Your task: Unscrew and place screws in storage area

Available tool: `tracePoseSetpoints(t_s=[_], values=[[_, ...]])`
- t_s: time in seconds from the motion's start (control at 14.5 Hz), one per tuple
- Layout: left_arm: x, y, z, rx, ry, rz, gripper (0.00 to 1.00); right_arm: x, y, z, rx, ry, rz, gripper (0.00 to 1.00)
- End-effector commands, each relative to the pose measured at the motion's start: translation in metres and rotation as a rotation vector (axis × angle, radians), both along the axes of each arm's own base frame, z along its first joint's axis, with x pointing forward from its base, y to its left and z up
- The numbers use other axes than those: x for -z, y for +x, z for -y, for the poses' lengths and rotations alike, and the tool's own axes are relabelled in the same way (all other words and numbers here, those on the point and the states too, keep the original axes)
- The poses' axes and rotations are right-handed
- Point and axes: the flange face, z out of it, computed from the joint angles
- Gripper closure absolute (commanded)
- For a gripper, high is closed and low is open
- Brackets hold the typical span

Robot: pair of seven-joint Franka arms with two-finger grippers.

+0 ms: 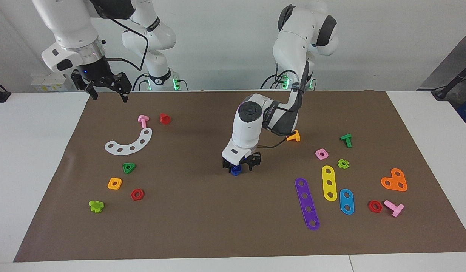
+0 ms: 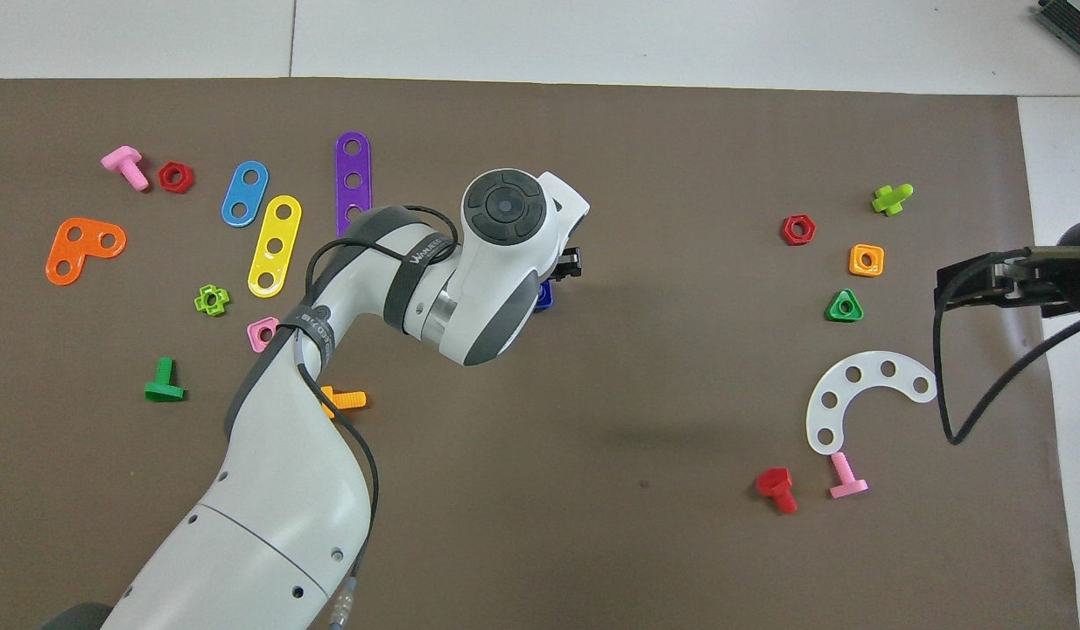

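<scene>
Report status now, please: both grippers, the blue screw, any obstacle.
Left gripper open, straddling the blue screw mid-mat, not closed. Right gripper open, waiting above the mat's edge. Nothing in the way.

White table (image 1: pixel 36 158); pale wall (image 1: pixel 225 37)

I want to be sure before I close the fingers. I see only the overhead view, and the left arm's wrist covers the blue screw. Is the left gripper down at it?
Observer: Yes. From the facing view, the left gripper is low, with its open fingers on either side of the blue screw.
Operator: Is the screw lifted?
Observer: No, it stands on the brown mat.
Operator: And the right gripper?
Observer: The right gripper waits open above the mat's edge.
</scene>
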Motion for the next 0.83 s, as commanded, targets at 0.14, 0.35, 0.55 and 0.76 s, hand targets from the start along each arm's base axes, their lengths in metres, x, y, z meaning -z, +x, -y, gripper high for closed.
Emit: tracePoseSetpoints(t_s=[0.14, 0.35, 0.55, 0.76], values=[[0.015, -0.016, 0.010, 0.079, 0.025, 0.025, 0.17, -0.002, -0.005, 0.001, -0.024, 0.010, -0.010, 0.00], [0.019, -0.018, 0.009, 0.100, 0.042, 0.028, 0.25, -0.002, -0.005, 0.001, -0.024, 0.010, -0.010, 0.00], [0.020, -0.018, 0.009, 0.101, 0.044, 0.026, 0.35, -0.003, -0.005, 0.001, -0.024, 0.010, -0.008, 0.00], [0.017, -0.017, 0.008, 0.109, 0.045, 0.026, 0.40, -0.003, -0.005, 0.002, -0.022, 0.010, -0.008, 0.00]])
